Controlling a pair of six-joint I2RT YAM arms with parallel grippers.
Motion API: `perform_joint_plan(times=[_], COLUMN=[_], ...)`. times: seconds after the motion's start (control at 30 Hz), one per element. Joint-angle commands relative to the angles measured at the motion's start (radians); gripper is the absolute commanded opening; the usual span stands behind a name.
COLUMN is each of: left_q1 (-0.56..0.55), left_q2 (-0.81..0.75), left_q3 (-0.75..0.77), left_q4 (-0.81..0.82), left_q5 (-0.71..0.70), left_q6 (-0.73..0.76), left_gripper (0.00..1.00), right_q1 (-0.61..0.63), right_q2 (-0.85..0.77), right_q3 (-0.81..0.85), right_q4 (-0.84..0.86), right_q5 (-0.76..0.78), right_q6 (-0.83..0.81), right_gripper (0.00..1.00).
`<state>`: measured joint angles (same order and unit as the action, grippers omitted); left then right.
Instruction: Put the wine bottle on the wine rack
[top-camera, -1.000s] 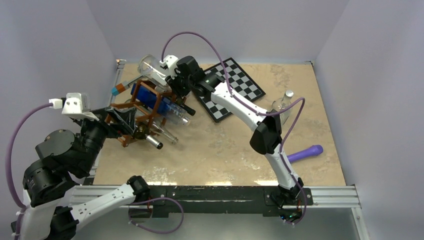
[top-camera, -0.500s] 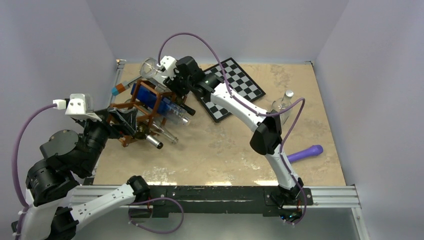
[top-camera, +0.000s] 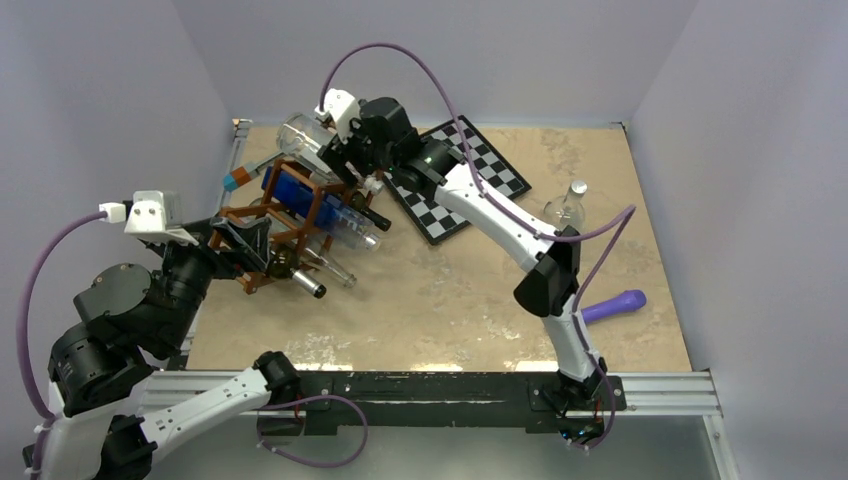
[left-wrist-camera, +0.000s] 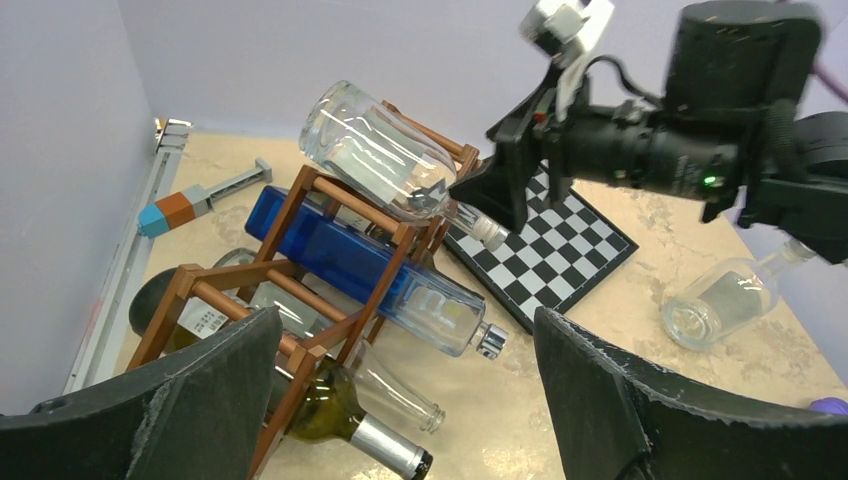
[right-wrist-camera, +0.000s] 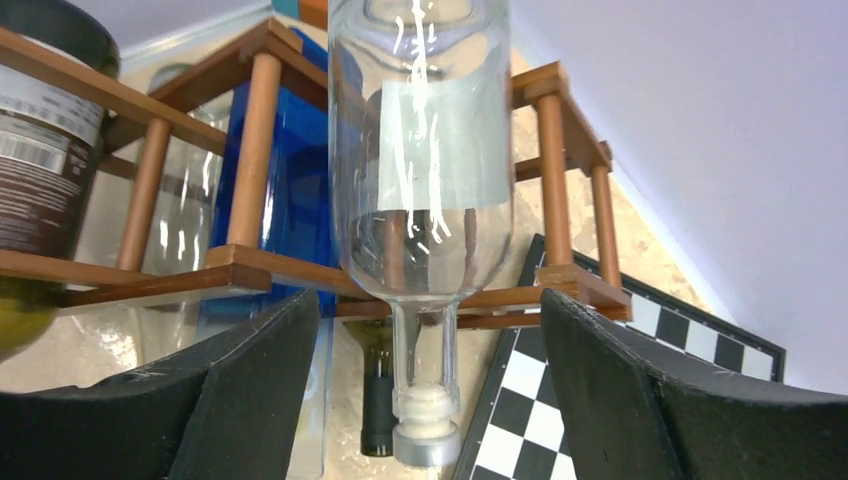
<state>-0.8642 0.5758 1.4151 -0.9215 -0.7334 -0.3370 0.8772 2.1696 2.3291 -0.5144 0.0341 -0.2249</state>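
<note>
We are seeing the reddish-brown wooden lattice wine rack (right-wrist-camera: 258, 150) sitting by the worktop's far-left corner. The clear glass wine bottle (left-wrist-camera: 370, 150) is lying tilted across its top bars. The right gripper (right-wrist-camera: 428, 340) is holding its 2 fingers wide apart around the bottle's neck; the left gripper (left-wrist-camera: 405, 330) is gaping too, near the left edge.
</note>
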Motion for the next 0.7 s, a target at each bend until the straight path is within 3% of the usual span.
perform_joint_plan(times=[0.0,0.3,0.67], left_q1=[0.002,0.001,0.002], left_q2=[-0.007,-0.017,-0.014], left_q3=[-0.007,-0.014,-0.052], left_q4=[0.040,0.043,0.064], left_q5=[-0.009,0.017,0.104], left_q6=[0.013,0.007,0.001], left_gripper=[1.00,0.99,0.99], right_q1=[0.004,-0.012,-0.122], right_q2=[-0.151,-0.299,-0.618], right_q3=[-0.008,0.009,-0.258], right_q4=[0.046,-0.180,-0.548], right_q5=[0.018,0.212,0.514], right_q6=[0.034,0.118,0.298], right_gripper=[0.86,0.88,0.90])
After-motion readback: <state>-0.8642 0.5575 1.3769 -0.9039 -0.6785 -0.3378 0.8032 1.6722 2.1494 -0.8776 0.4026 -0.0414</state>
